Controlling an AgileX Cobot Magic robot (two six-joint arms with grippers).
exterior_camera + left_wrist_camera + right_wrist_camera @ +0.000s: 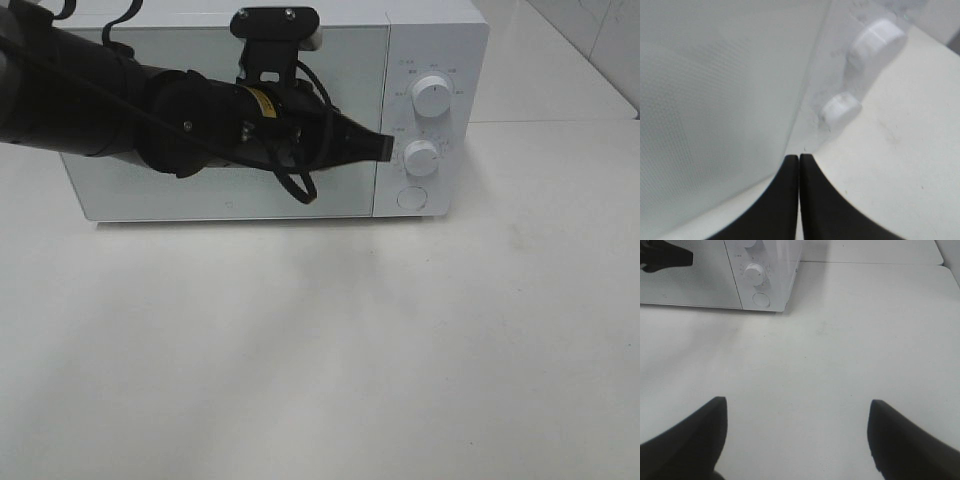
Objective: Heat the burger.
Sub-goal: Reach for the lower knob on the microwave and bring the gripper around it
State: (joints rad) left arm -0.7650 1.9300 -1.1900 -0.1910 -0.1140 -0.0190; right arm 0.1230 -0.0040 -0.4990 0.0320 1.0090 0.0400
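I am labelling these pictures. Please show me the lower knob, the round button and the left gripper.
lower knob point(422, 157): exterior high view, centre of its face.
round button point(411, 197): exterior high view, its middle.
left gripper point(799, 157): left wrist view, between the shut fingertips.

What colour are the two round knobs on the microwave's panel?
White round knobs, same as the boxy white microwave; clearest in exterior high view.

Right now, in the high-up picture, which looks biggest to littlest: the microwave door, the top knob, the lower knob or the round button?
1. The microwave door, by far.
2. The top knob and the lower knob look nearly alike, so I won't rank them.
3. The round button looks smallest.
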